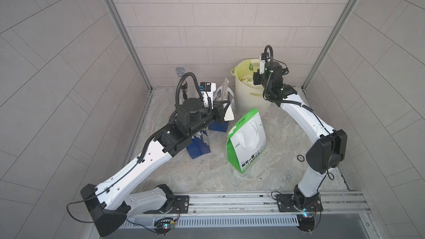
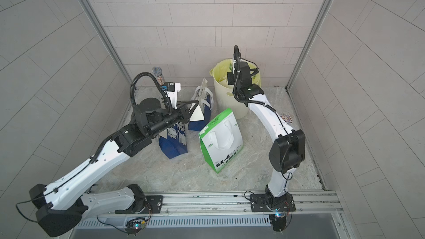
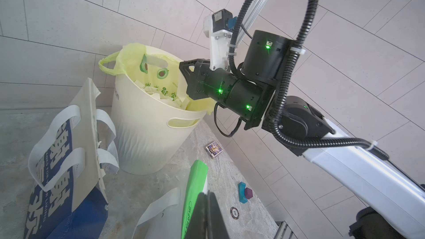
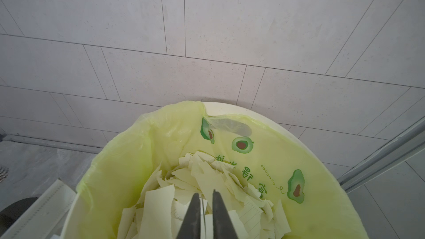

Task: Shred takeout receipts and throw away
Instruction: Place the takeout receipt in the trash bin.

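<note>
1. Right pincer [image 4: 204, 194] hangs over the cream plastic bin [image 1: 247, 102] with its yellow-green avocado-print liner [image 4: 142, 148]. Its jaws are a crack apart, with a thin paper edge between them; can't tell if it's gripped.
2. Torn white receipt strips [image 4: 184, 187] are piled inside the liner.
3. Left pincer [image 2: 192, 109] is pressed together on a white paper receipt piece [image 2: 197, 115], up above a blue paper bag [image 2: 173, 145] on the marbled tabletop [image 1: 207, 175].

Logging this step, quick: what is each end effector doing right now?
Left end effector: closed on a receipt.
Right end effector: slightly open over the bin.
</note>
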`<state>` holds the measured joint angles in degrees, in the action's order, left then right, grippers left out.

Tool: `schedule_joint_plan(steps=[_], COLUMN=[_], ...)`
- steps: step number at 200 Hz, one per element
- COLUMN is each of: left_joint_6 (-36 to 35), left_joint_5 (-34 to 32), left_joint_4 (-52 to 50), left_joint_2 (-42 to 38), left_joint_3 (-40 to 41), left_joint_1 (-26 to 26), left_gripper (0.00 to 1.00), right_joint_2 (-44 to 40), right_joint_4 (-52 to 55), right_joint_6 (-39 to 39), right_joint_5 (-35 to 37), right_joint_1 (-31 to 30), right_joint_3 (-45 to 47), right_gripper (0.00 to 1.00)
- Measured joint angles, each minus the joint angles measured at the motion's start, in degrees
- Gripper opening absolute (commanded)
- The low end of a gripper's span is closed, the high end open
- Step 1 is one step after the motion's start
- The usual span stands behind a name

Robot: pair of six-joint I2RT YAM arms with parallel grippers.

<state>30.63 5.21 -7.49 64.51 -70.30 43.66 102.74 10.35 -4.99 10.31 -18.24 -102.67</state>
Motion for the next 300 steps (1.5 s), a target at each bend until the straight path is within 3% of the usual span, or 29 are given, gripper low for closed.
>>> schedule_joint_plan(steps=[34,64,101,135,175,208,252,271,300], left_joint_6=[0.00,0.46,1.79,3.56,5.14,7.30,12.07,13.70,15.10], left_joint_5=[-1.81,-2.82,-2.73,-0.81,3.21,8.57,17.07,19.63,21.46], left_joint_4=[0.72,1.66,3.50,7.96,14.47,20.90,28.74,31.23,33.83], left_joint_2=[-1.22,-1.60,-1.62,-1.62,-1.31,-0.61,1.44,2.05,2.12], left_joint_3=[1.03,1.60,3.41,5.90,8.37,10.36,12.96,13.40,13.77], left_joint_1=[-0.26,-0.52,-1.01,-1.16,-1.16,-1.18,-1.18,-1.18,-1.18], left_gripper=[0.00,0.00,0.00,0.00,0.00,0.00,0.00,0.00,0.00], right_joint_2=[0.76,-0.11,-7.61,-24.28,-41.83,-46.71,-46.27,-46.05,-45.53], right_joint_4=[3.37,5.73,11.39,13.40,12.98,10.51,5.88,1.97,-1.70], right_joint_6=[-0.24,-0.48,-1.07,-4.09,-11.10,-17.25,-22.56,-24.94,-27.69], right_joint_5=[-0.11,-1.55,-10.84,-25.03,-40.74,-47.01,-50.93,-54.07,-57.09], right_joint_1=[0.59,0.68,0.70,-0.76,-7.15,-10.08,-10.64,-10.64,-10.71], right_joint_3=[-1.27,-1.57,0.07,10.40,26.86,36.37,39.06,39.36,39.54], right_gripper=[0.35,0.39,0.41,0.44,0.48,0.48,0.51,0.44,0.19])
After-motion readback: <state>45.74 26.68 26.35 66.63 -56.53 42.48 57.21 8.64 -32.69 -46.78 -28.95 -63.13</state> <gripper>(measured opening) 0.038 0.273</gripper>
